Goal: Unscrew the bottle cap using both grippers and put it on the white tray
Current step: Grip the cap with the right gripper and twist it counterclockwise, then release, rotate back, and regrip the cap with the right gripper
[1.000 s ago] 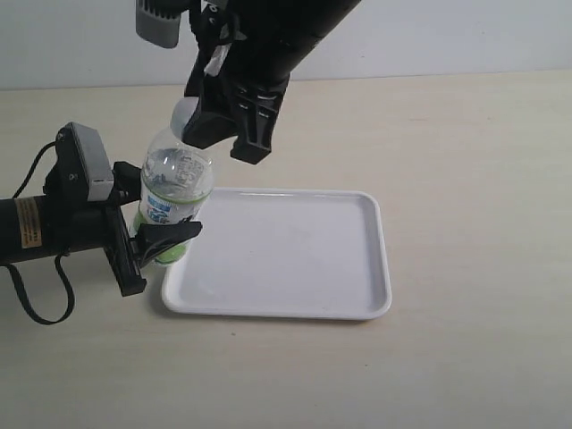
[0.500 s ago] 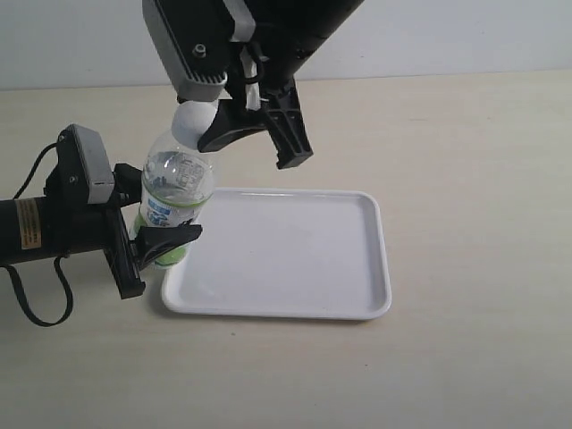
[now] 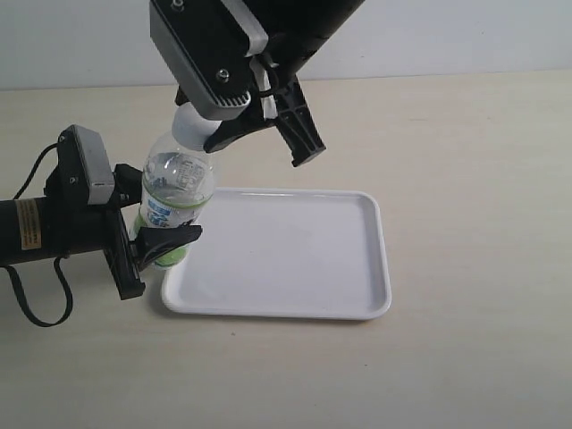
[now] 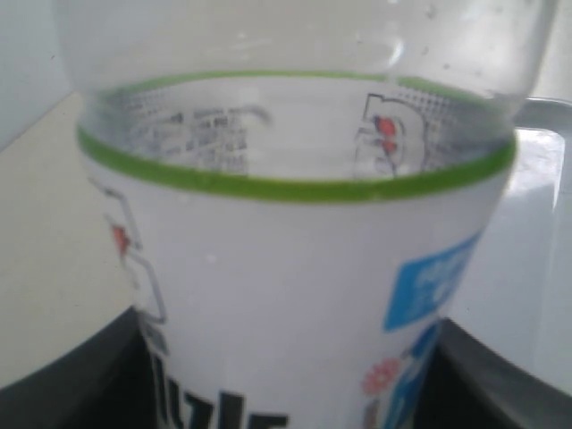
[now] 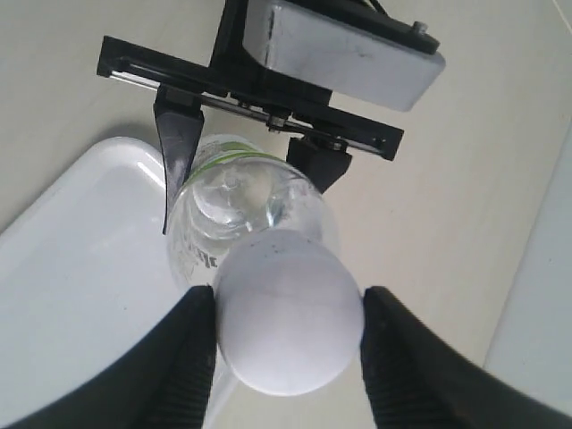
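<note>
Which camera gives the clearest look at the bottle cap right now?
The right wrist view: the bottle cap shows top-on between the fingers. The exterior view shows it partly hidden; the left wrist view shows only the bottle.

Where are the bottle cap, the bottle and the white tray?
bottle cap (image 5: 288,308): right wrist view, on its round white top.
bottle (image 3: 177,179): exterior view, on its clear shoulder above the label.
white tray (image 3: 286,255): exterior view, on its bare middle.
</note>
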